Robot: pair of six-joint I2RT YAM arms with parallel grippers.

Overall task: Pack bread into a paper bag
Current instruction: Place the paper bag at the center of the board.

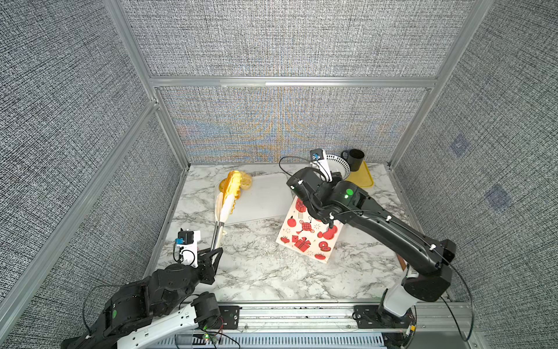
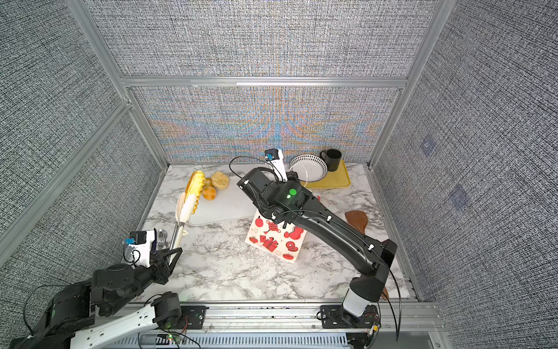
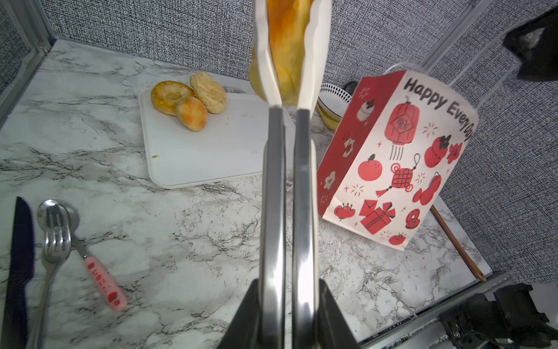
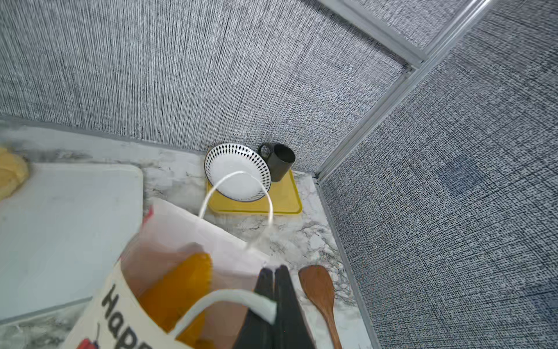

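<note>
Red paper bag (image 3: 389, 169): "Happy Every Day"

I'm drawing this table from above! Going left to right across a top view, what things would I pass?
Tongs → rolls → paper bag → black mug → wooden spatula.

Bag (image 1: 305, 238) top behind R arm (image 1: 392, 232); loaf (image 3: 288, 45) cropped.

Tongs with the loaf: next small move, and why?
Probably carry the tongs across toward the paper bag's mouth. The left gripper holds them clamped on the long loaf, apparently lifted off the white board, and the right gripper pinches the bag's cord handle, holding the mouth open.
</note>
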